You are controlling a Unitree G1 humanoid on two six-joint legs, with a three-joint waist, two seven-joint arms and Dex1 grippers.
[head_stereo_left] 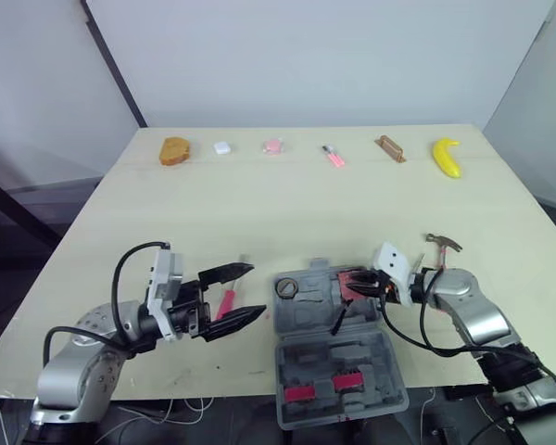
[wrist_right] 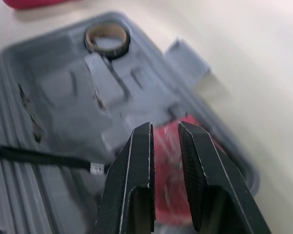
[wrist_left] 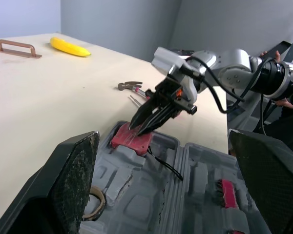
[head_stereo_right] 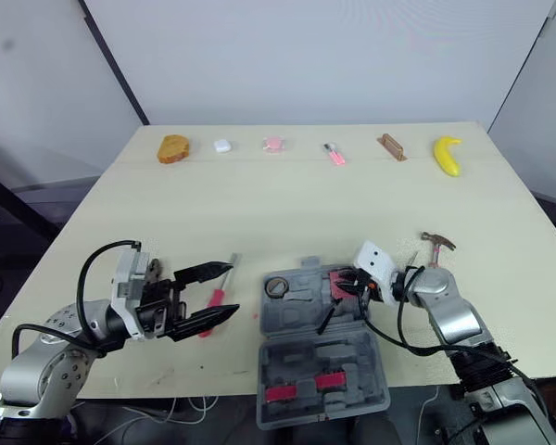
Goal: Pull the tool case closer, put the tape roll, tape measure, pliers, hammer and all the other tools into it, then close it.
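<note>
Right wrist view: right gripper (wrist_right: 164,125), barely parted and empty, tips over the tape measure (wrist_left: 129,139) lying in the open case (head_stereo_left: 338,362) at the table's (head_stereo_left: 259,204) front edge. Left gripper (head_stereo_left: 258,289) hangs wide open, empty, over the screwdriver (head_stereo_left: 226,301) beside it.

I get bright, even, diffuse light across the table (head_stereo_left: 287,199); shadows under the left tool (head_stereo_left: 257,289) and the case (head_stereo_left: 380,357) are faint and soft-edged.
</note>
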